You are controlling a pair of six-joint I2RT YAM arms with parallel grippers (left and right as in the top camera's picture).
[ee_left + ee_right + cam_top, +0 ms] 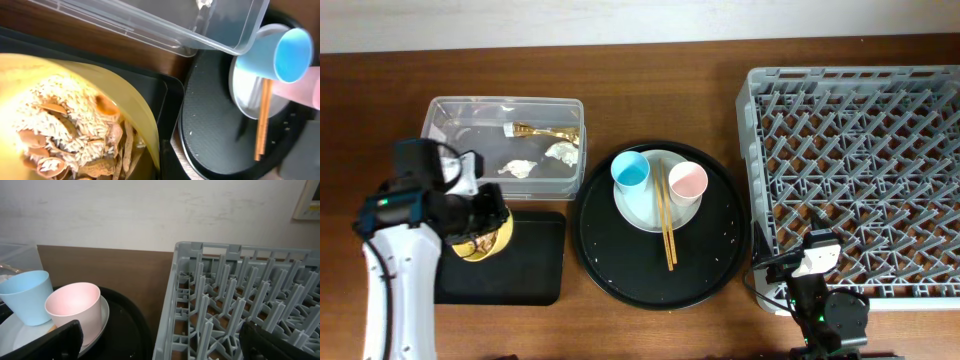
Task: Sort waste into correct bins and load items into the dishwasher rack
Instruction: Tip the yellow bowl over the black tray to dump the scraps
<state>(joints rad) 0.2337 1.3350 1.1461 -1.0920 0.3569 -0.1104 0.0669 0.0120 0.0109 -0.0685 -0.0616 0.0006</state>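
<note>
Nearest the robot, the right fingers stand wide apart with nothing between them, parked by the corner of the large square grey plastic dishwasher rack. The left fingers are closed, apparently on the rim of the yellow bowl, though the grip itself is hidden. The bowl hangs over the left half of the shallow black rectangular tray, which lies directly beneath it. The beige food scraps and rice-like crumbs lie inside the bowl, so emptying it looks like the left arm's job. Beyond the tray, the clear plastic rectangular tub holds white tissue wads and a gold foil wrapper.
</note>
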